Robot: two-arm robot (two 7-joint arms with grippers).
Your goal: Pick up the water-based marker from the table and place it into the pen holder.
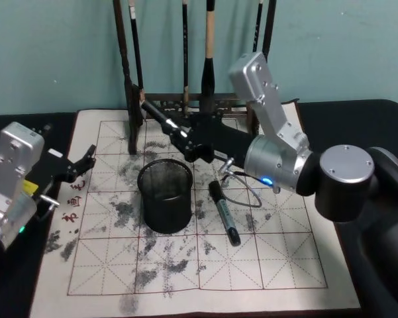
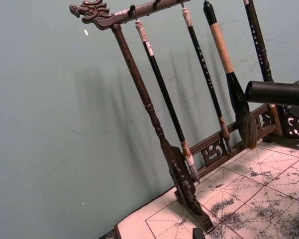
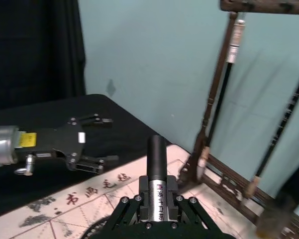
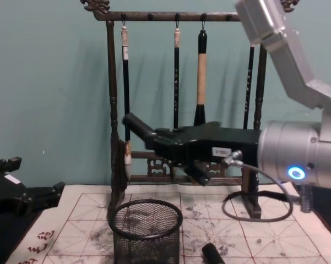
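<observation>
My right gripper (image 1: 187, 142) is shut on a black water-based marker (image 1: 160, 118), held tilted in the air. The marker (image 4: 139, 127) hangs above the pen holder (image 4: 146, 228) and slightly behind it, toward the brush rack. The pen holder (image 1: 164, 195) is a round black mesh cup standing upright on the mat. In the right wrist view the marker (image 3: 156, 164) sticks out between the fingers (image 3: 176, 201). A second black marker (image 1: 224, 215) lies on the mat right of the holder. My left gripper (image 1: 85, 162) rests open and empty at the mat's left edge.
A dark wooden brush rack (image 1: 129, 86) with several hanging brushes (image 2: 229, 74) stands at the back of the ink-stained calligraphy mat (image 1: 278, 265). A grey cable (image 1: 245, 189) loops under my right arm. Black cloth (image 1: 384, 112) covers the table around the mat.
</observation>
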